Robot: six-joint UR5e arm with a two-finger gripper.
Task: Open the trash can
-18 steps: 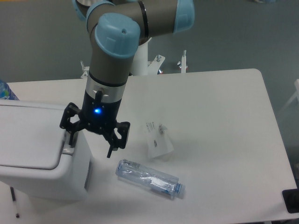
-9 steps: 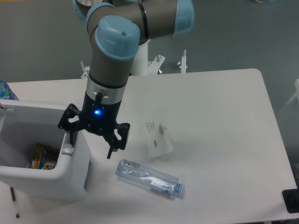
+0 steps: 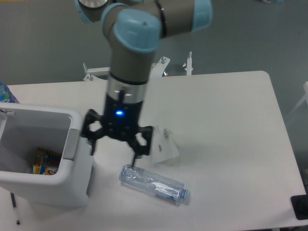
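The trash can is a big boxy white bin at the left edge of the table. Its top stands open and the lid is out of view. The grey push tab shows on its right rim. Colourful packaging lies at the bottom inside. My gripper hangs just right of the bin's rim, fingers spread wide and empty, one fingertip near the tab and the other above the bottle.
A crushed clear plastic bottle lies on the white table below the gripper. A small white wrapper lies to the gripper's right. A blue object shows at the far left edge.
The bin's lid was shut one second ago and is now open. My gripper has moved right, off the push tab, away from the bin's rim.
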